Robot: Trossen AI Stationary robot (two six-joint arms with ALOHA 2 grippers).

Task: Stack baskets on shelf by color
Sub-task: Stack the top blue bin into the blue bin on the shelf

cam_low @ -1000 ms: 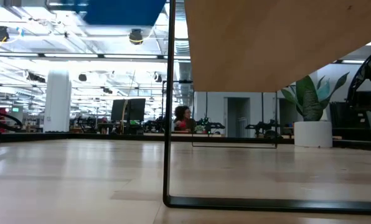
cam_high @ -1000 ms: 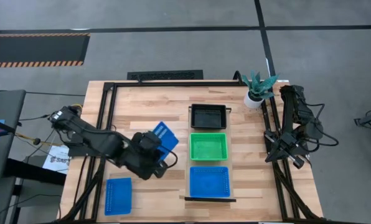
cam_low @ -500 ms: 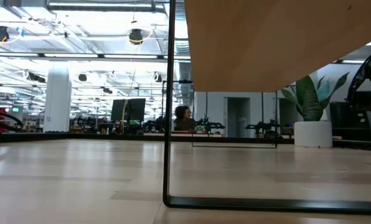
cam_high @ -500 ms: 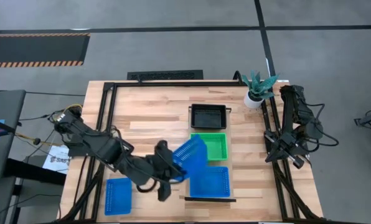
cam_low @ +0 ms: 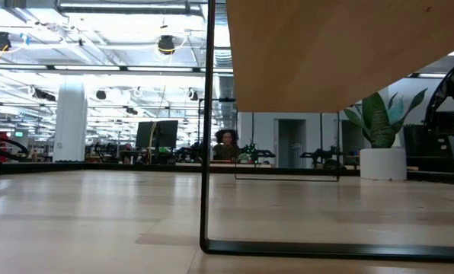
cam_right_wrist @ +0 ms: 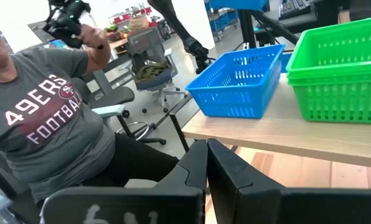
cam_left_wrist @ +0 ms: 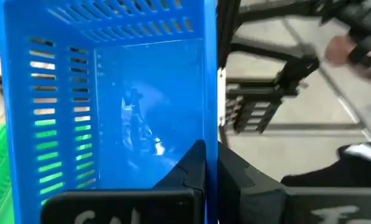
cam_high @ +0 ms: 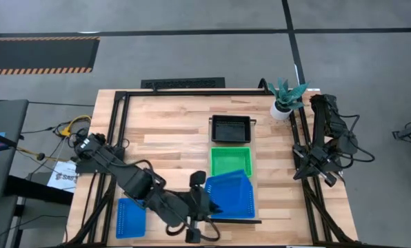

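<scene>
The left gripper [cam_high: 204, 201] holds a blue basket [cam_high: 227, 193] by 1 rim wall, its fingers [cam_left_wrist: 195, 163] pinched narrow across the thin plastic. In the high view the basket hangs tilted over the blue stack [cam_high: 241, 205] at the near end of the shelf [cam_high: 254, 155], whose black rail [cam_high: 232, 220] lies just beside it.

The green stack [cam_high: 230, 160] sits mid-shelf and the black stack [cam_high: 231, 128] at the far end. 1 more blue basket [cam_high: 130, 216] lies on the tabletop [cam_high: 167, 131], well apart from the shelf.

These mesh baskets look light, thin-walled and somewhat flexible, so a rim grip probably lets them swing and tilt. A pinch at the middle of a wall would likely keep one level for nesting.

The right gripper [cam_right_wrist: 205, 163] waits at the table's right edge, fingers closed on nothing.
</scene>
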